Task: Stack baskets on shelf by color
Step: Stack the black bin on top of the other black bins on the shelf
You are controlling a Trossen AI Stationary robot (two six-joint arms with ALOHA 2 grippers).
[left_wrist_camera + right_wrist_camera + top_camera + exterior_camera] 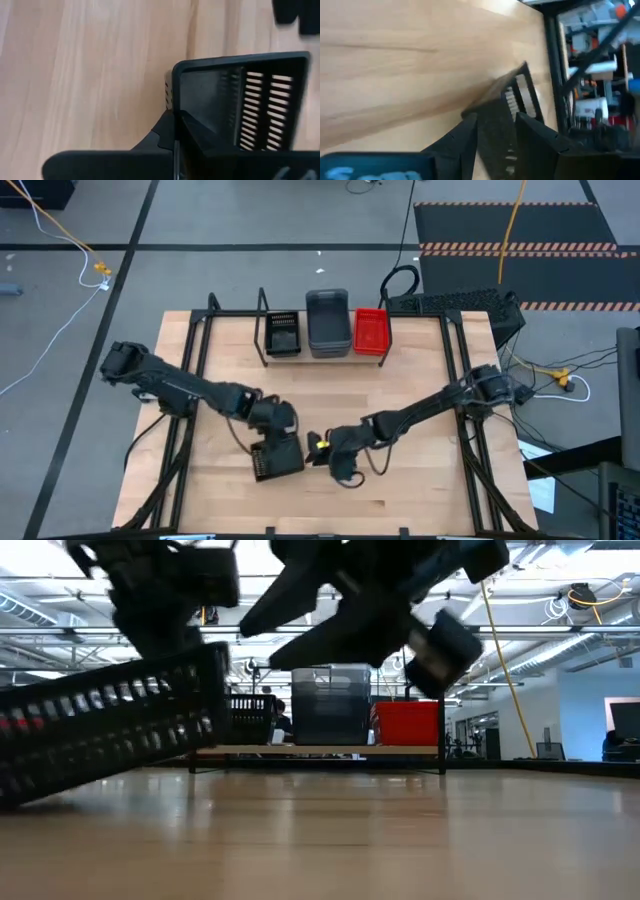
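On the table (pixel 420 480), left gripper (pixel 272 442) clamps a black basket (pixel 278 457)

Light-wood table (pixel 400 480); at its far edge the shelf (pixel 322 358) bearing, left to right, black basket (pixel 283 335), grey stack (pixel 327 322), red basket (pixel 371 330); another black basket (pixel 278 456) tilted near the front.

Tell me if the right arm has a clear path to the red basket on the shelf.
Probably yes. Bare tabletop lies between the right tool and the red basket, which sits at the shelf's right end; only the thin black upright beside it could interfere.
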